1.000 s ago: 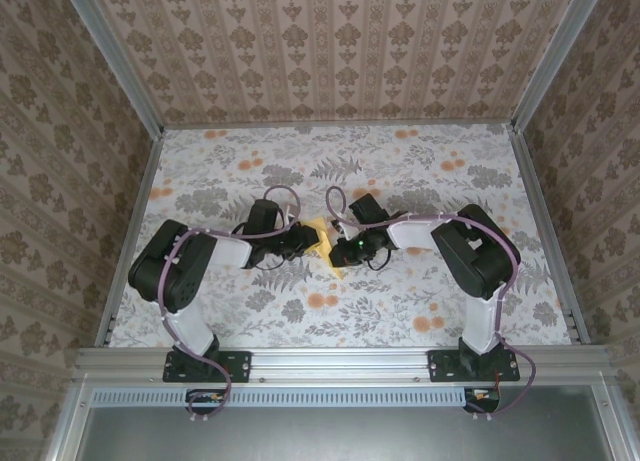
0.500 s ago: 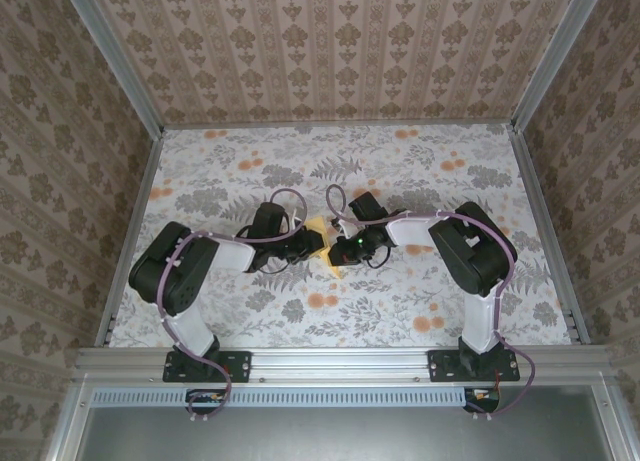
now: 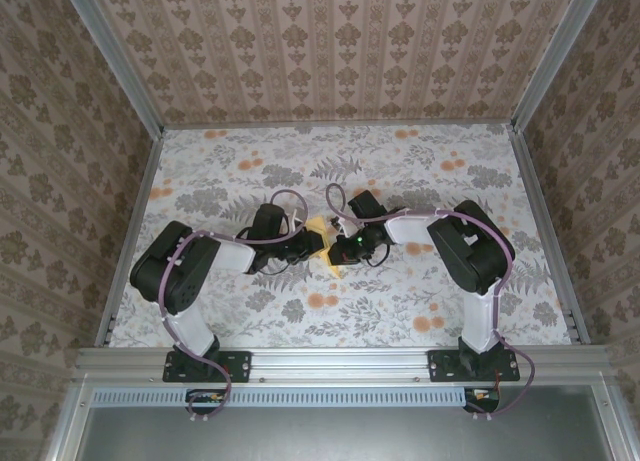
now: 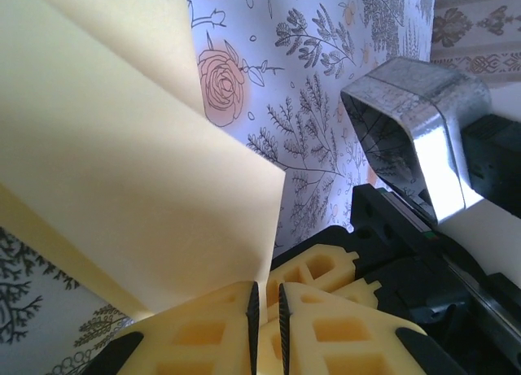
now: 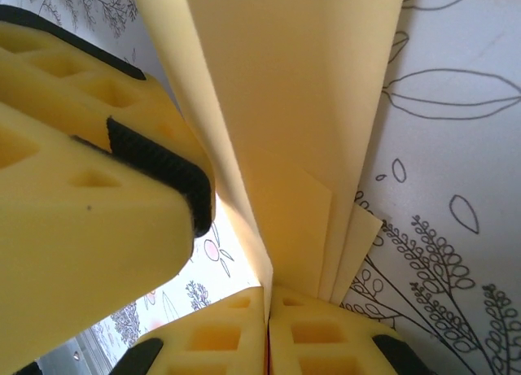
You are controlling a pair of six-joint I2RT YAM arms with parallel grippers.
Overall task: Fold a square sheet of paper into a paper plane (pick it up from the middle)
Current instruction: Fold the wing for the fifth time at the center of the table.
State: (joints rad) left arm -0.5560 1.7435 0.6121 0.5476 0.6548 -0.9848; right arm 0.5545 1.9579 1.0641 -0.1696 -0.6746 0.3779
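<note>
Paper plane at table centre

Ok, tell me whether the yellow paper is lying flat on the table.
No, the folded yellow paper is clamped in the right gripper, its layers fanning out above the flower-printed table.

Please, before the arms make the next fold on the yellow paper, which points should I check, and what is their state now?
1. Grip of the right gripper on the yellow paper: ok, jaws shut on its layers.
2. Grip of the left gripper on the paper: cannot tell; jaws almost together.
3. Room between the two grippers: not ok, they crowd each other.
4. Fold pressed flat: not ok, the flaps spread apart.
5. Paper untorn: ok where visible.
</note>
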